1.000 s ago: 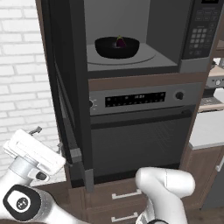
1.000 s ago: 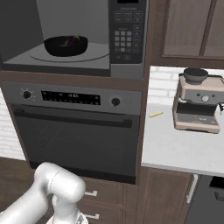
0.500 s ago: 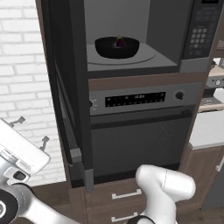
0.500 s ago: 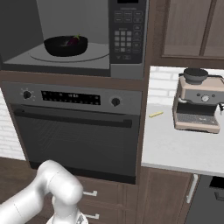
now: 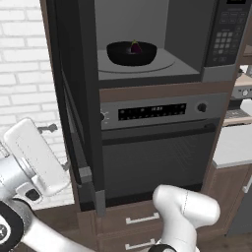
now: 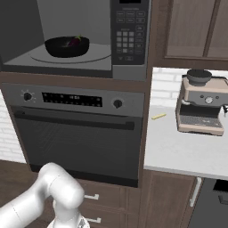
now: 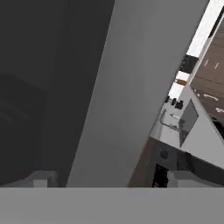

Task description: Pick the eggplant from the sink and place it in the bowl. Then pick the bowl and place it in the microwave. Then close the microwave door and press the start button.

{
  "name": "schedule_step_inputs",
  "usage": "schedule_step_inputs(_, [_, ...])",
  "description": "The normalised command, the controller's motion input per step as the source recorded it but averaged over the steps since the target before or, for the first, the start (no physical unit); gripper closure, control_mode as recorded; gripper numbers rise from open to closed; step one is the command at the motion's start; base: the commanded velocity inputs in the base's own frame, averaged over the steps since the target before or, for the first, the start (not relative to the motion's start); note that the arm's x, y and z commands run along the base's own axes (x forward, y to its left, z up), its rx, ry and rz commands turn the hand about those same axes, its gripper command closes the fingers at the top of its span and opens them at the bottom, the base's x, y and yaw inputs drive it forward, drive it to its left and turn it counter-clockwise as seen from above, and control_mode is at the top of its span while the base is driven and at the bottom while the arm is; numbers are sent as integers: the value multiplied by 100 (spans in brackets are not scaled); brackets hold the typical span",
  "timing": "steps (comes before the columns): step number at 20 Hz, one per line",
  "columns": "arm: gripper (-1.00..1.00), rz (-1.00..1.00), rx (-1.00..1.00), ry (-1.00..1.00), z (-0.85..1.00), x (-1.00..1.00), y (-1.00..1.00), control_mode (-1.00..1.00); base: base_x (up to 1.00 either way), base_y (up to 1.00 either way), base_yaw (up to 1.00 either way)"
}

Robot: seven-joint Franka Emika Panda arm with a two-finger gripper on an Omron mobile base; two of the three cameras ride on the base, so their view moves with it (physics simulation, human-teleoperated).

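The microwave (image 5: 162,44) stands open above the wall oven (image 5: 157,147). Inside it, on the turntable, sits the bowl (image 5: 132,52), with the eggplant (image 5: 135,47) lying in the bowl. The microwave door (image 5: 74,98) is swung out to the left of the microwave cavity, edge-on. The end effector (image 5: 51,147) is left of the microwave door, beside its outer face, jaws spread wide, holding nothing.

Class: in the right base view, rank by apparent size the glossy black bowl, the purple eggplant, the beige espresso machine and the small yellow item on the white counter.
1. Beige espresso machine, though it stands nearer the camera, so this is unsure.
2. Glossy black bowl.
3 and 4. Purple eggplant and small yellow item look alike; not ranked.
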Motion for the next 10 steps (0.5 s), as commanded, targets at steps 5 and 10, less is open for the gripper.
schedule_step_inputs(5, [-100, 3, 29, -3, 27, -7, -90, -100, 0, 0, 0])
schedule_step_inputs(10, [-100, 5, 25, -3, 22, -10, -96, -100, 0, 0, 0])
